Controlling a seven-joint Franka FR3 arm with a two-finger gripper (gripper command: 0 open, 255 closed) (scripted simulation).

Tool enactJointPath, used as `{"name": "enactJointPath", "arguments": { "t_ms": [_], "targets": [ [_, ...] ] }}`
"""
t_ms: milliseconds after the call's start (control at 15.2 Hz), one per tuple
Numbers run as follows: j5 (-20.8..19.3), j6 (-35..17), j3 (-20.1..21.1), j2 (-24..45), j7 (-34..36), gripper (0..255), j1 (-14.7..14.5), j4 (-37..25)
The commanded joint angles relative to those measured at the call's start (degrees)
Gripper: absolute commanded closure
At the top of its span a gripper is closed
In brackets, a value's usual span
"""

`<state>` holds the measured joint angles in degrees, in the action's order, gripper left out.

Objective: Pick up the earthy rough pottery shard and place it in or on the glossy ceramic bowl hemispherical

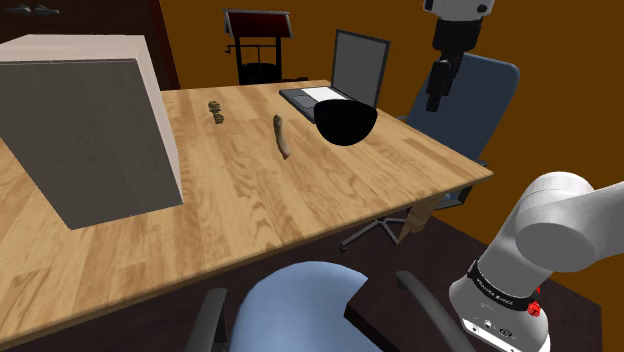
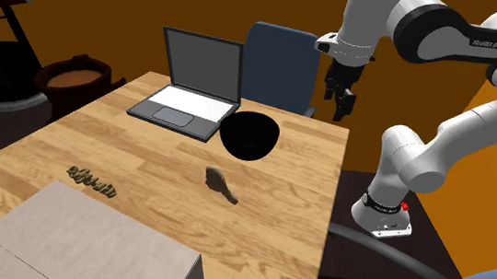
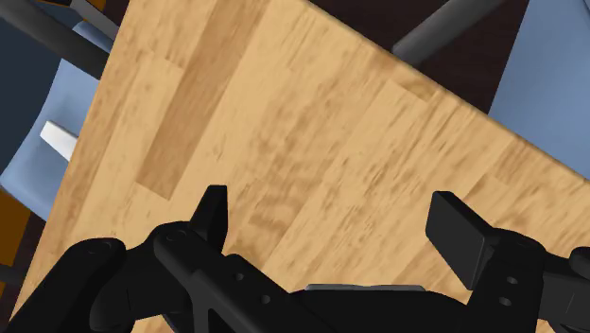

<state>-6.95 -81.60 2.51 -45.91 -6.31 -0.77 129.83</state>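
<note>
Shoulder view: black two-finger gripper [image 1: 437, 92] aloft; glossy black hemispherical bowl [image 1: 346, 122] between fingers and brown rough elongated shard [image 1: 282, 137].
Second exterior view: shard flat on light wooden table [image 2: 143, 162], well apart from fingers.
Wrist view: fingers [image 3: 214, 213] spread wide above table.

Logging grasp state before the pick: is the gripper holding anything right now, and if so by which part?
Nothing is held. The gripper has its jaws apart over bare table, and the pottery shard lies on the table, untouched.
</note>
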Motion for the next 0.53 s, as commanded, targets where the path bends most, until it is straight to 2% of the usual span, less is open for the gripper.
{"name": "enactJointPath", "arguments": {
  "t_ms": [0,462],
  "targets": [
    [0.00,0.00,0.00,0.00,0.00,0,0.00,0.00],
    [4.30,-7.07,5.91,11.39,10.75,0,0.44,-4.32]
  ]
}}
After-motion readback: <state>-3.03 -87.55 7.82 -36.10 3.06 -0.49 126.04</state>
